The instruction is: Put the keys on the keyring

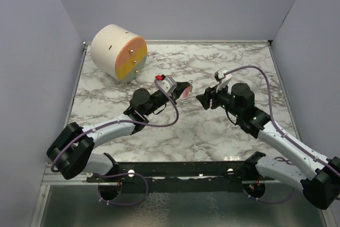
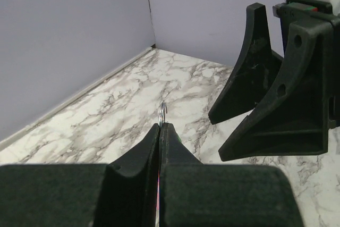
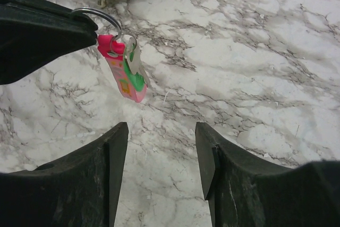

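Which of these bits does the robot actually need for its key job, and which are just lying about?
For the job:
ring, pinched in the left jaws
pink key and green key, both hanging from it

Just lying about:
cylinder, cream and orange, at the back of the table

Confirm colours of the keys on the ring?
Keys on the keyring: pink-red and green; right wrist view shows best.

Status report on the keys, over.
Left gripper shut on keyring. Right gripper open, facing it. Pink and green keys hang from the keyring. Nothing between.
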